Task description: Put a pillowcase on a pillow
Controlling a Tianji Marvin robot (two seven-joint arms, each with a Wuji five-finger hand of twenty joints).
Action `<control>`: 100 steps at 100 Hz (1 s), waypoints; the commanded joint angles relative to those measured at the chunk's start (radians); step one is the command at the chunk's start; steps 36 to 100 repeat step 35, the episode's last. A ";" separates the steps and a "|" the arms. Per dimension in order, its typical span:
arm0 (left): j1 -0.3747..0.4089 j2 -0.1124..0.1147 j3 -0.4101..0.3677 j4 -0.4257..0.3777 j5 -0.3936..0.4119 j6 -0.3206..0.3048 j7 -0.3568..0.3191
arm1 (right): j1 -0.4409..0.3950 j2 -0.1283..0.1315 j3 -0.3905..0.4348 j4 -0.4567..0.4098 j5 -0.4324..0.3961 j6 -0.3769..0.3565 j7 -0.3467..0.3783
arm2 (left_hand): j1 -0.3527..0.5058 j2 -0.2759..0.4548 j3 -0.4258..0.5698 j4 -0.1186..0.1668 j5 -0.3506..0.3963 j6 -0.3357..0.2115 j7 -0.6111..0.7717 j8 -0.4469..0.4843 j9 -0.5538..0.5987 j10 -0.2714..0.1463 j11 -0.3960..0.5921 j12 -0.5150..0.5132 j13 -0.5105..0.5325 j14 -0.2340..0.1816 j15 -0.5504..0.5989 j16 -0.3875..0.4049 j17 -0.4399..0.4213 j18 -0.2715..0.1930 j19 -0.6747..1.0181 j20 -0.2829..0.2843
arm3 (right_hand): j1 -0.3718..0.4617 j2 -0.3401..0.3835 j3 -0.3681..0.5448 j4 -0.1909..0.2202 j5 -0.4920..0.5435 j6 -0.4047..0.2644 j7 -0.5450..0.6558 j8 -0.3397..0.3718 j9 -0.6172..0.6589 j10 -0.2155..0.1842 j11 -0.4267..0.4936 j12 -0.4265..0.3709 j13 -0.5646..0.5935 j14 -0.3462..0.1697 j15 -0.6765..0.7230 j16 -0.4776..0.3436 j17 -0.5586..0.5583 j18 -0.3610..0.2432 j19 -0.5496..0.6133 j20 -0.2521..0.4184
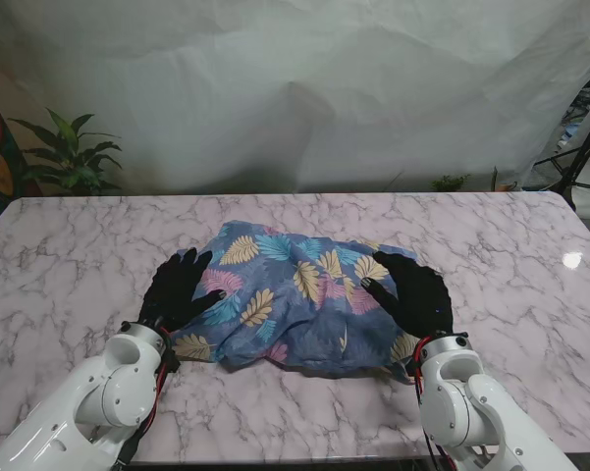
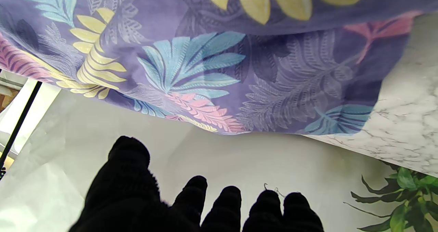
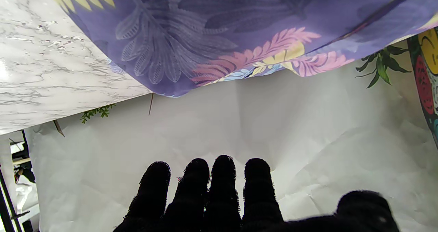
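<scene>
White-veined marble table (image 1: 69,285) stretches before a creased white backdrop (image 1: 304,88), and near the middle of it lies the pillowcase (image 1: 295,294) — purple-blue cloth printed with yellow, pink and teal leaves, bunched into a plump, rumpled mound; whether the pillow is inside it cannot be told. Two black-gloved hands sit at either end of the mound. On the left side of the pillowcase, the left hand (image 1: 180,287) is over its edge with fingers spread and straight, thumb pointing inward across the fabric, grasping nothing. On the right side of the pillowcase, the right hand (image 1: 415,291) is likewise flat and spread, fingers extended, nothing pinched between them. Both white forearms reach in from the side of the pillowcase nearer to me. From the left wrist camera, the left hand's fingertips (image 2: 229,204) appear extended with the leaf-print pillowcase (image 2: 205,64) beyond them and no cloth caught in them; the right wrist camera shows the same — four fingers (image 3: 222,187) side by side, thumb apart, the pillowcase (image 3: 219,30) beyond. A potted green plant (image 1: 71,155) stands past the table's far edge, well to the left of the pillowcase.
</scene>
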 commanded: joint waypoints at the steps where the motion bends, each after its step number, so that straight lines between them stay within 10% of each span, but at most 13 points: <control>1: 0.000 -0.002 0.000 0.000 -0.002 0.011 -0.021 | -0.003 -0.003 -0.001 0.004 0.004 0.001 0.010 | 0.021 0.008 -0.026 0.018 -0.014 -0.008 -0.008 0.008 -0.046 -0.009 -0.020 0.007 -0.025 -0.018 -0.023 0.005 0.000 -0.024 -0.025 -0.006 | 0.013 0.056 -0.015 0.004 0.013 0.013 0.012 -0.010 -0.016 -0.001 0.016 0.007 0.020 -0.016 -0.067 -0.013 -0.005 -0.020 -0.024 -0.022; 100: 0.015 -0.003 -0.007 -0.011 0.008 0.016 -0.011 | 0.001 -0.004 -0.009 0.018 0.016 -0.011 0.006 | 0.023 0.007 -0.026 0.018 -0.013 -0.007 -0.004 0.012 -0.045 -0.008 -0.019 0.012 -0.025 -0.016 -0.023 0.010 -0.001 -0.022 -0.023 -0.002 | 0.016 0.057 -0.015 0.004 0.016 0.013 0.013 -0.007 -0.012 -0.002 0.016 0.007 0.023 -0.016 -0.067 -0.014 -0.002 -0.021 -0.029 -0.025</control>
